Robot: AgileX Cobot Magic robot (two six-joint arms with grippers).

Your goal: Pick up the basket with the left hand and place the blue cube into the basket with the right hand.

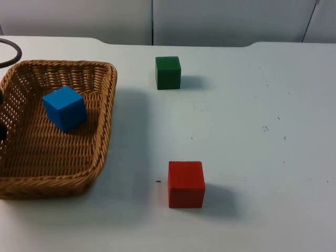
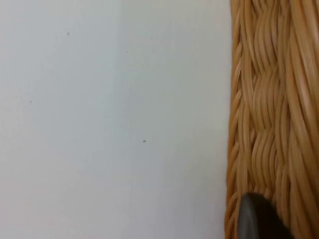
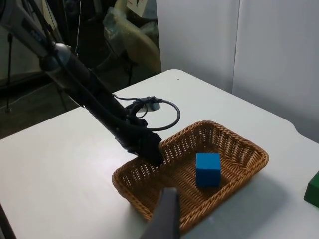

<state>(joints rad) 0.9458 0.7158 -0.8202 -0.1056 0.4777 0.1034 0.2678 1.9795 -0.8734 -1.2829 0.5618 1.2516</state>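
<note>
Red cube [image 1: 186,184] sits closest to the top camera, on the white counter [image 1: 252,136] and well apart from the wicker basket [image 1: 100,131]. Farther back, near the grey partition wall [image 1: 210,21], stands a green cube [image 1: 168,72], also clear of the basket; its corner also shows in the right wrist view [image 3: 313,189].

Inside the basket rests the blue cube [image 1: 65,107], toward the basket's far half and not touching the walls as far as can be told. The right wrist view shows the same: the blue cube [image 3: 208,169] lying on the basket's woven floor [image 3: 224,144].

The left claw [image 3: 154,155] reaches down on its black arm to the basket's rim, on the long side away from the blue cube, which lies just beyond the claw within the basket. In the left wrist view a black fingertip [image 2: 256,219] lies against the woven rim [image 2: 269,114], with bare counter [image 2: 109,119] beside it. Whether the left claw is clamped on the rim or merely at it, I cannot tell.

The right claw is raised well away from the basket; one dark finger [image 3: 164,214] shows in its wrist view, and whether that claw is apart or together cannot be told.
</note>
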